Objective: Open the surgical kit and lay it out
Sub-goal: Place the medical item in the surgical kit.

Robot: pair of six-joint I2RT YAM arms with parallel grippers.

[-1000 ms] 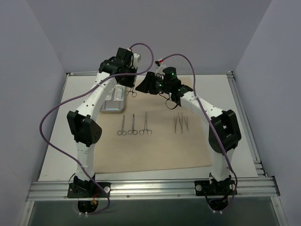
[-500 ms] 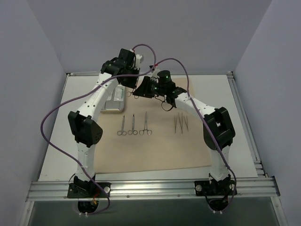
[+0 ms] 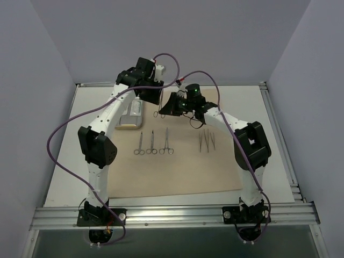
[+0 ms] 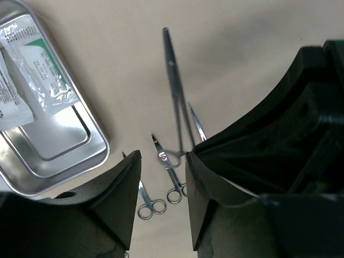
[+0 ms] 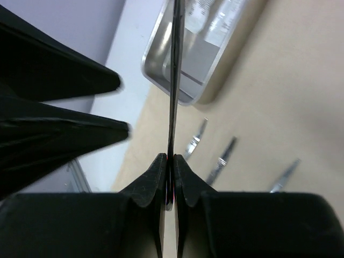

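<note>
Forceps hang pinched in the right claw above the beige cloth; left claw spread.

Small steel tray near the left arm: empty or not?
Not empty: two clear plastic packets lie in the small rectangular steel tray.

You have a white counter, matte, its surface showing along the left, right and far margins. Pale grey-violet walls close it in on the left, the back and the right. A ribbed aluminium rail runs across the near edge. A thinner rail follows the right edge, and another lines the far edge. Below the near rail lies a dark glossy strip. From the right wrist, the counter and wall show blurred at upper left.
</note>
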